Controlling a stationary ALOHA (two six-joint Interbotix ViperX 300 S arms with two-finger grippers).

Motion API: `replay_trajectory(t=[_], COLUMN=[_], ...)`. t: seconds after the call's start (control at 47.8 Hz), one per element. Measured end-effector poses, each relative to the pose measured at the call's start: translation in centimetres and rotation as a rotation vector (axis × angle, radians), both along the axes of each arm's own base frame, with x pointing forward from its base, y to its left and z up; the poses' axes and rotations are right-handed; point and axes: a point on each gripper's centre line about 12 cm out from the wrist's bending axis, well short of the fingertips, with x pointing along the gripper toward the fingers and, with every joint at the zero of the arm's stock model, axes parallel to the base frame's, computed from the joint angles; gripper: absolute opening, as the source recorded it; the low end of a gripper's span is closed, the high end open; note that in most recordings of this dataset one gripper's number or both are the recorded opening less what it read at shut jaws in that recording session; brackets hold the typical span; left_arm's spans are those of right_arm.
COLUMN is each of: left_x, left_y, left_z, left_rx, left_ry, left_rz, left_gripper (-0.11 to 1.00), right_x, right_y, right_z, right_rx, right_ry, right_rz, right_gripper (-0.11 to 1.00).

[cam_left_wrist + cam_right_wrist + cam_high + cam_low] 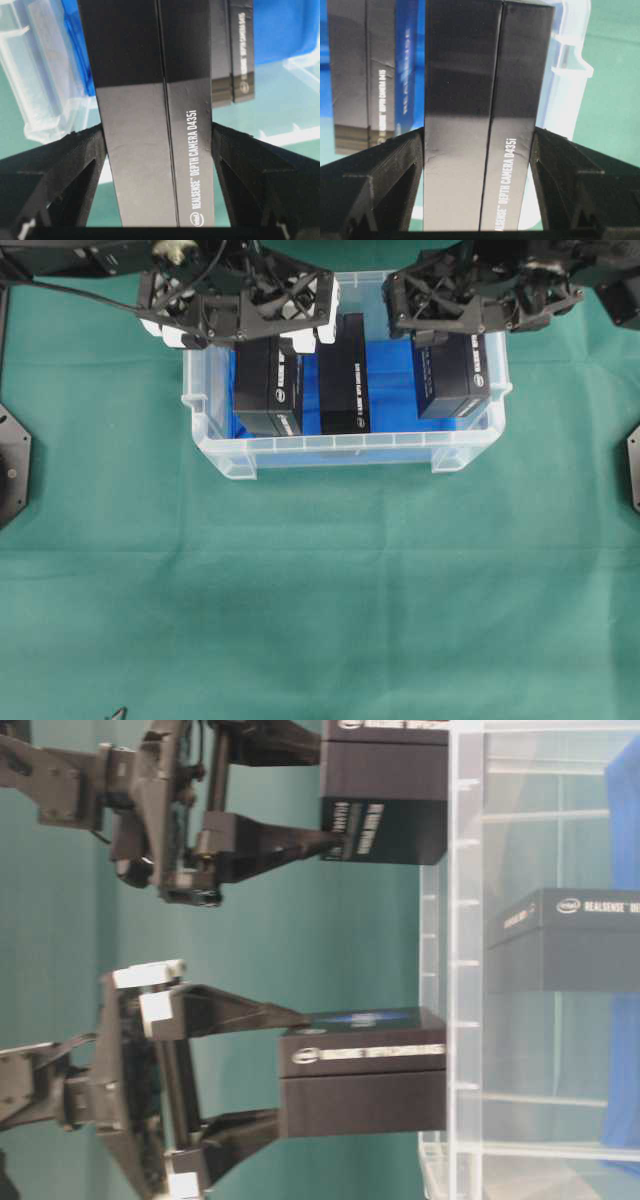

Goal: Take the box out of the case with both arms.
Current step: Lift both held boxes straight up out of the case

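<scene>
While I hold both arms over the case (pixel 345 448), my left gripper (pixel 159 150) pinches one black box (pixel 268 385) and my right gripper (pixel 480 150) pinches another box (pixel 455 375), both raised above the rim; a third box (pixel 344 375) lies on the blue sheet (pixel 395 370) inside.

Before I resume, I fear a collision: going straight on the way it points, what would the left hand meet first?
The left hand already grips a black box; pointing down, that box would likely meet the case's blue floor first.

Overhead view looks straight down on the case (pixel 345 455); table-level view is rotated sideways, close; both wrist views share its interior
</scene>
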Motion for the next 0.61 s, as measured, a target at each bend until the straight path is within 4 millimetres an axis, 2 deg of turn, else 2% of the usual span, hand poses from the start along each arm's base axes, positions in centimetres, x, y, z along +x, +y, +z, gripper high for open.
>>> replay_trajectory(t=[0.272, 0.606], left_x=[-0.4, -1.0], left_y=[-0.1, -0.2], left_z=[2.8, 5.7], left_rx=[0.002, 0.005], left_ry=[-0.011, -0.022], left_rz=[0.002, 0.005], left_gripper=[0.64, 0.64], right_x=[-0.2, -0.5], right_y=[-0.1, -0.1], right_z=[2.9, 5.6], right_rx=[-0.02, -0.026], right_ry=[-0.022, -0.034], right_rz=[-0.011, -0.011], right_gripper=[0.67, 0.67])
